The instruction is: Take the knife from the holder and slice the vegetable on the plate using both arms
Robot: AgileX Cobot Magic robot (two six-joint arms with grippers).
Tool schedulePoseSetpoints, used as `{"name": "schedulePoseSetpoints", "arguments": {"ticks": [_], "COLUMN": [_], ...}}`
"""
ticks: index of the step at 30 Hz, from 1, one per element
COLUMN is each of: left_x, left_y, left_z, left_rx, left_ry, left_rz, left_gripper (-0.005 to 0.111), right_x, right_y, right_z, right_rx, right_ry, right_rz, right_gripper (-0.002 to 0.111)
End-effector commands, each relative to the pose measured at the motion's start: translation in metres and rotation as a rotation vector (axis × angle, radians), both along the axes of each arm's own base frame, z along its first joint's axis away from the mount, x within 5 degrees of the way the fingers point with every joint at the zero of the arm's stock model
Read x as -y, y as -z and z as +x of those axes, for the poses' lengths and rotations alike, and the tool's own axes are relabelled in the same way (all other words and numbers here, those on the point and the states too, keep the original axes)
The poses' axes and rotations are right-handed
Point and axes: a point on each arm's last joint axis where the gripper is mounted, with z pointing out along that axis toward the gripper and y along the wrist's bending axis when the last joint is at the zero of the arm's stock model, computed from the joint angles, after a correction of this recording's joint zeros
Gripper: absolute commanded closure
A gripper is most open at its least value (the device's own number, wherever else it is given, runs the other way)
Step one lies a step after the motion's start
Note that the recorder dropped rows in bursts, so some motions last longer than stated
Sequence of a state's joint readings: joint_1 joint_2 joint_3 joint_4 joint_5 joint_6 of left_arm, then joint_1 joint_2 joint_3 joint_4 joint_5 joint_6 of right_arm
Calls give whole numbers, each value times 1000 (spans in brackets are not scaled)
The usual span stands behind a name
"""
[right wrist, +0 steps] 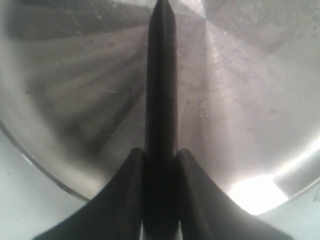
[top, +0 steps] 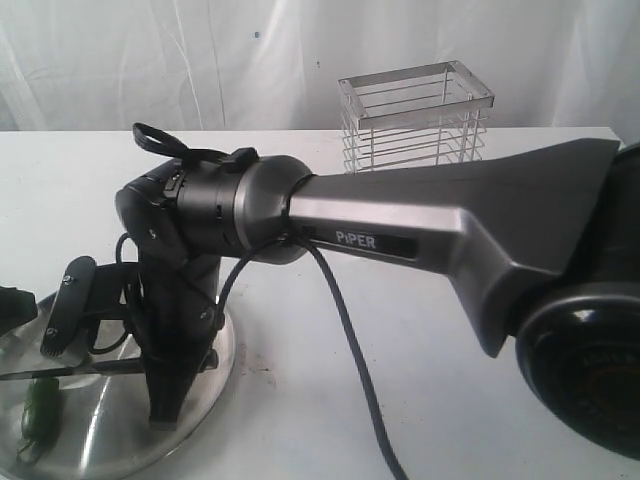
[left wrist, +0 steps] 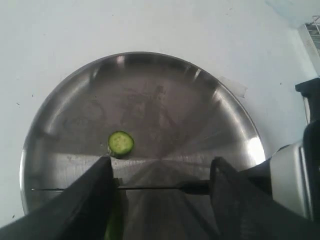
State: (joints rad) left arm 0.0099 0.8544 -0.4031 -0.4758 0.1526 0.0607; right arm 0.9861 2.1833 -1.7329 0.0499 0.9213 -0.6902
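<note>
On plate (left wrist: 150, 85): one slice (left wrist: 121, 143), one vegetable (top: 40, 405). Right tool (right wrist: 160, 165) clenching one knife (right wrist: 161, 90); left tool (left wrist: 160, 187) spread.

A white table (top: 420, 340) spreads across the whole scene, its top smooth, matte and plain. Behind the table's far edge hangs a white curtain (top: 200, 60) in soft vertical folds, closing off the background. On the table, in the left wrist view, lies a small pale patch (left wrist: 233, 86) like tape.
</note>
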Motion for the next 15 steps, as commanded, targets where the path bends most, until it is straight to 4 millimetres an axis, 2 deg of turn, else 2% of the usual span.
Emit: {"name": "schedulePoseSetpoints", "arguments": {"ticks": [1,15], "left_x": [0,-1], "left_y": [-1,3], "left_z": [-1,-2], "left_rx": [-5,-2], "left_ry": [10,1], "left_rz": [9,18], "left_gripper": [47,47], "right_x": [-1,0], "right_y": [6,7], "right_z": [1,0], "right_rx": [-6,-14], "right_ry": [-5,-6], "right_rz": [-10,-22], "right_gripper": [108,108]}}
